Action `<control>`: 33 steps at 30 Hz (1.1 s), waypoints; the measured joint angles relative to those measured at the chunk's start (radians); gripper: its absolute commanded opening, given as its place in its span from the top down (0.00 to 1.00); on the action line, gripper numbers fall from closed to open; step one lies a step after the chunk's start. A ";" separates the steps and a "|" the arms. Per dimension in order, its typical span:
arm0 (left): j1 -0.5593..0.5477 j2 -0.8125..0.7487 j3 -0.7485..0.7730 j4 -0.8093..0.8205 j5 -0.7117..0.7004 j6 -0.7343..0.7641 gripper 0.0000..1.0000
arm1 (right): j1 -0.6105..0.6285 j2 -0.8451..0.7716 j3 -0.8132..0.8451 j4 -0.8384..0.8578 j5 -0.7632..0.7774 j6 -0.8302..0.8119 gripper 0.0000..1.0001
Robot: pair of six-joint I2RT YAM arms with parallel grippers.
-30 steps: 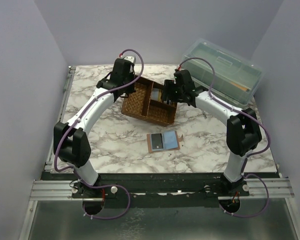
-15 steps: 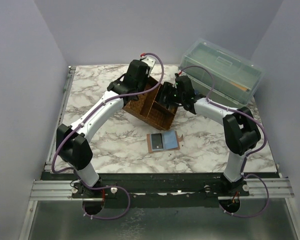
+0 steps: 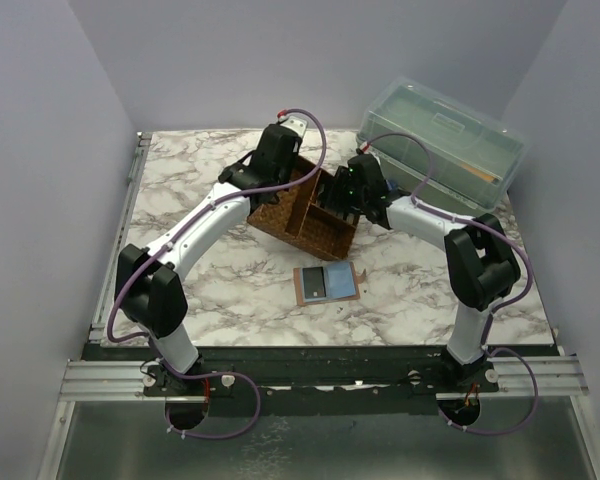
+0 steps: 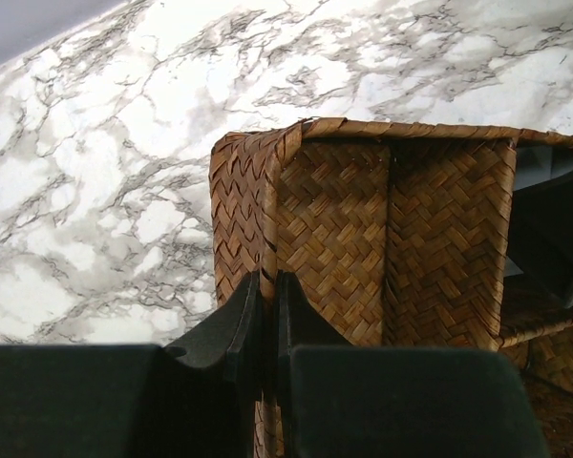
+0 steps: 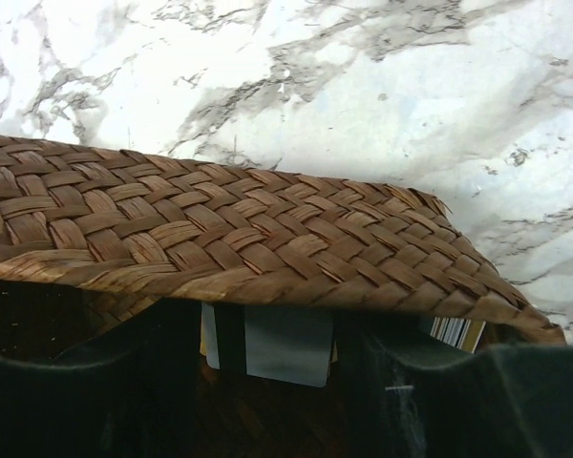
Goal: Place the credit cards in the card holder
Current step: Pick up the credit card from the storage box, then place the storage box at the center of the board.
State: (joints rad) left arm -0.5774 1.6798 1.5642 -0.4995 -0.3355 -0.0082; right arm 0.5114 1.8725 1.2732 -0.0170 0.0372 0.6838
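- Here the left pincer (image 4: 267, 284) is clamped shut on a corner wall of the woven tray (image 4: 349, 219). In the top view the tray sits askew on the marble table (image 3: 220, 290).
- The right pincer (image 5: 272, 377) reaches into the tray's right-hand compartment. Its two dark fingers (image 5: 124, 382) stand apart with the credit cards (image 5: 286, 345) between them.
- The fingers' inner edges are almost at the cards' edges. Whether they already pinch the cards I cannot tell.
- The cards, one bluish-white with a yellowish one just beside it, lie straight ahead of the right pincer, flat against the woven wall. The wall hides most of each, so their long axis cannot be read.
- The card holder (image 3: 327, 283) lies open and flat on the table, well apart from the tray on the side nearer the arm bases. It is roughly between the two arms, and the right pincer is the closer one.
- Judging from this, the cards should lift out along the wall, then travel back toward the holder. The risk is two cards coming up together.
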 measured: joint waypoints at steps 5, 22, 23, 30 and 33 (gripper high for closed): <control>0.002 0.003 -0.026 0.011 -0.032 -0.022 1.00 | 0.002 0.000 0.000 -0.021 0.054 -0.020 0.96; 0.083 0.029 -0.088 0.034 0.055 -0.165 1.00 | 0.002 -0.036 0.001 -0.033 0.087 -0.167 1.00; 0.084 0.038 -0.088 0.038 0.067 -0.176 1.00 | 0.002 -0.036 0.002 -0.034 0.087 -0.175 1.00; 0.140 0.122 -0.088 0.043 0.187 -0.275 1.00 | -0.011 -0.034 0.041 -0.006 0.087 -0.219 1.00; 0.166 0.147 -0.088 0.040 0.233 -0.295 1.00 | -0.027 -0.034 0.070 0.013 0.087 -0.230 1.00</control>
State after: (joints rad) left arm -0.4110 1.8271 1.4761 -0.4591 -0.1024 -0.3031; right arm 0.4847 1.8381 1.3430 -0.0040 0.1238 0.4541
